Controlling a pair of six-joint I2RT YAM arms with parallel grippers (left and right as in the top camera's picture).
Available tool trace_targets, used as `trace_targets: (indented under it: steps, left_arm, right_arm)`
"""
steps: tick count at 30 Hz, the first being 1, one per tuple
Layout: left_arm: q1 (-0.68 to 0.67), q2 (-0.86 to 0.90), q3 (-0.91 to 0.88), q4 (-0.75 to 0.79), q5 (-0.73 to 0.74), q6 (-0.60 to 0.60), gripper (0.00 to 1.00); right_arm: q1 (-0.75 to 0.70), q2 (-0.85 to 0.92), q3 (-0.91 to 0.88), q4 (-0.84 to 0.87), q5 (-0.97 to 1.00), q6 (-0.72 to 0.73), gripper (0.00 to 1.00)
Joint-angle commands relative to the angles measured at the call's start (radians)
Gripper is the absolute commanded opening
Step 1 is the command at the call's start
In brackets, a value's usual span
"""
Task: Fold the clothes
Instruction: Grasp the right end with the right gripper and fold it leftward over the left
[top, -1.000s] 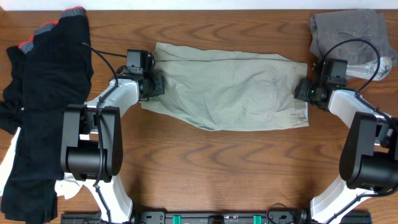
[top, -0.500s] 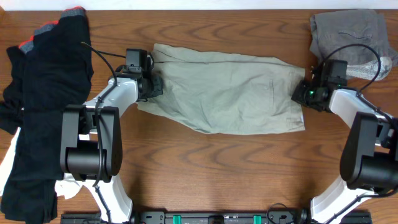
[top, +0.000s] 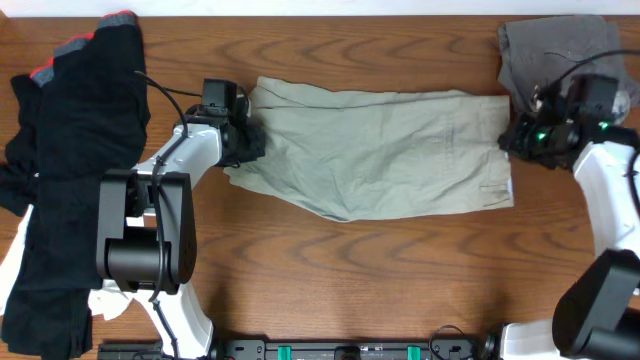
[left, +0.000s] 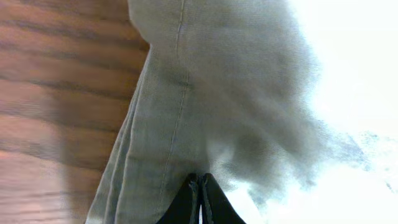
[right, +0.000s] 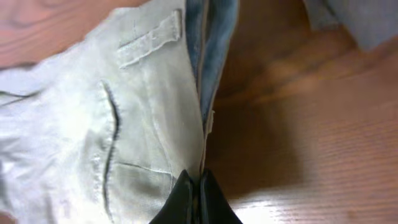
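Khaki shorts (top: 375, 150) are pinched taut between the closed left gripper (top: 248, 140) and the right gripper (top: 515, 135), closed on the waistband (right: 208, 56); lifting the right end and carrying it left over the shorts is advised.

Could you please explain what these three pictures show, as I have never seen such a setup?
These are two robot arms at a wooden table, each ending in a two-finger gripper. One picture looks down from above; the other two come from cameras on the wrists. Khaki shorts lie spread in the middle. The left gripper is shut on one end, the right gripper on the waistband, where blue lining shows. Black garments lie on the left, grey shorts at the far right corner.
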Motion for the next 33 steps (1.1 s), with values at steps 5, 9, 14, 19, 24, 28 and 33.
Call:
trace_targets:
  steps: [5,9,14,19,24,28,33]
  left_arm:
    - [-0.038,0.002,-0.030,-0.023,0.119,-0.032,0.06]
    - [-0.054,0.002,-0.027,-0.019,0.119,-0.032,0.06]
    - [-0.054,0.002,-0.027,-0.020,0.119,-0.032,0.06]
    - [-0.054,0.002,-0.027,-0.024,0.119,-0.032,0.06]
    - [-0.055,-0.006,-0.027,-0.026,0.121,-0.074,0.06]
    - [-0.078,-0.008,-0.027,-0.015,0.150,-0.100,0.06]
    - [-0.157,-0.008,-0.027,0.008,0.149,-0.127,0.06]
  right_arm:
    - [0.132,-0.024,0.113,-0.009,-0.049,-0.044,0.01]
    - [0.267,-0.024,0.119,0.062,-0.048,-0.003,0.01]
    - [0.432,-0.019,0.119,0.213,0.003,0.072,0.01]
    - [0.559,0.005,0.119,0.338,0.087,0.126,0.01]
    - [0.602,0.018,0.119,0.396,0.092,0.147,0.01]
    - [0.584,0.018,0.119,0.385,0.097,0.146,0.01]
    - [0.523,0.013,0.119,0.335,0.067,0.129,0.01]
